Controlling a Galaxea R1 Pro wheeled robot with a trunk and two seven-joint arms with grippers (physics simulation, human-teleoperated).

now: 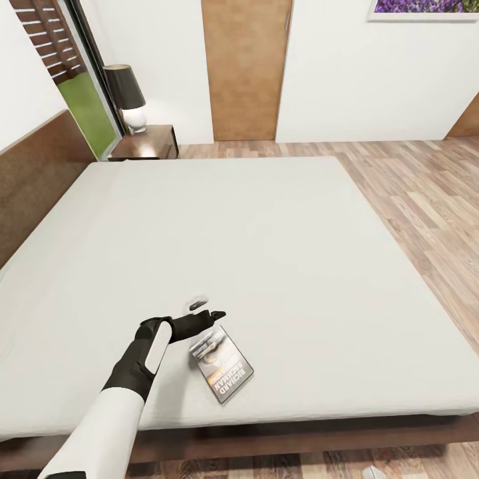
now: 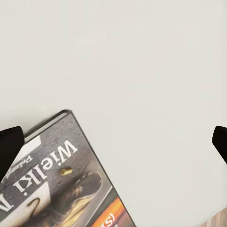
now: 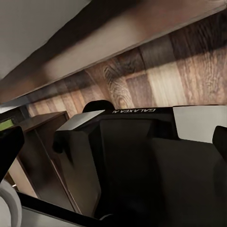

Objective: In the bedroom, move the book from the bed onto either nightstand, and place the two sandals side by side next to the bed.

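Note:
The book lies flat on the white mattress of the bed, close to its front edge, its orange-and-black band toward me. My left gripper hovers over the book's far end, open. In the left wrist view the book has one corner between the widely spread fingertips. The nightstand stands at the bed's far left corner by the headboard. The two sandals are out of view. My right gripper is open and low, facing my own dark body.
A black-shaded lamp stands on the nightstand. A brown door is in the far wall, and wooden floor runs along the bed's right side. The dark bed frame fronts me.

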